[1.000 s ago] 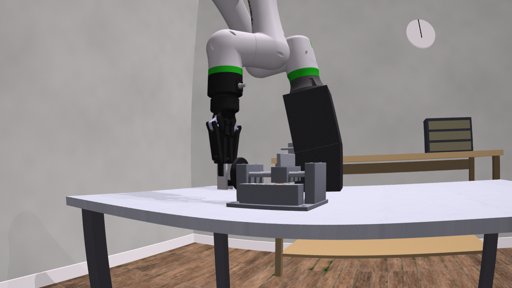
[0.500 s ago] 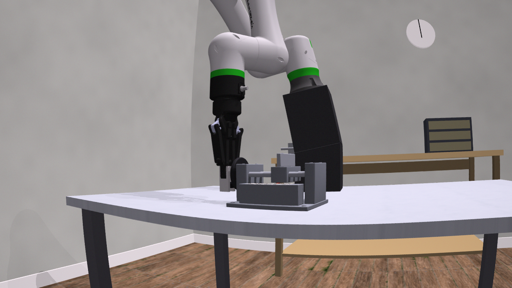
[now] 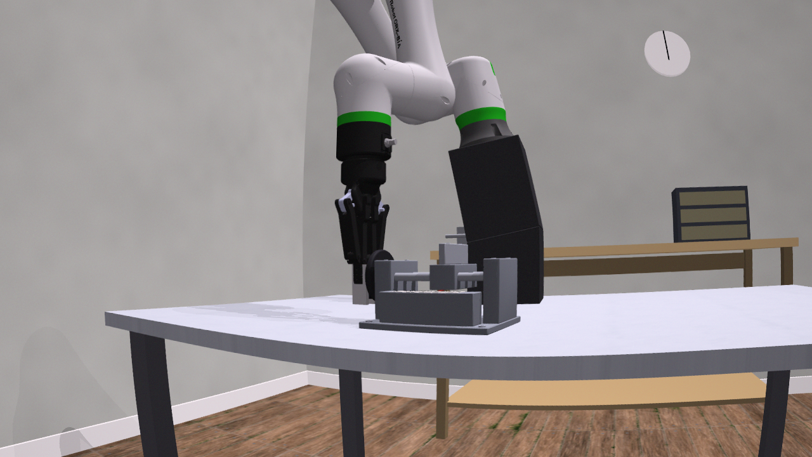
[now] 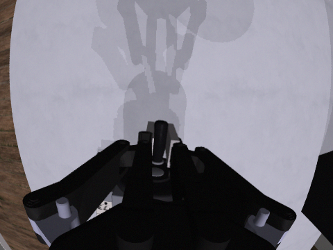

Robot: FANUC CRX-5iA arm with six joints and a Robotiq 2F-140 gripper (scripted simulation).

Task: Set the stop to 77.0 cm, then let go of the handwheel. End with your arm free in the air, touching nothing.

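A grey stop fixture (image 3: pixel 422 307) stands on the white table (image 3: pixel 624 326) (image 4: pixel 263 97). Its black handwheel (image 3: pixel 373 266) sits at the left end of a screw rod. A grey stop block (image 3: pixel 451 271) rides on the rod above a scale strip with a red mark (image 3: pixel 440 290). My gripper (image 3: pixel 358 282) (image 4: pixel 159 132) points straight down at the left of the wheel and is shut on the handwheel's dark handle (image 4: pixel 160 130), low near the table top. The wrist view shows the handle between the two fingertips; the wheel itself is hidden there.
The robot's black base (image 3: pixel 499 227) stands right behind the fixture. A wooden bench (image 3: pixel 653 249) with a dark drawer box (image 3: pixel 710 213) is at the back right. The table's curved edge (image 3: pixel 238 335) is near the fixture on the left.
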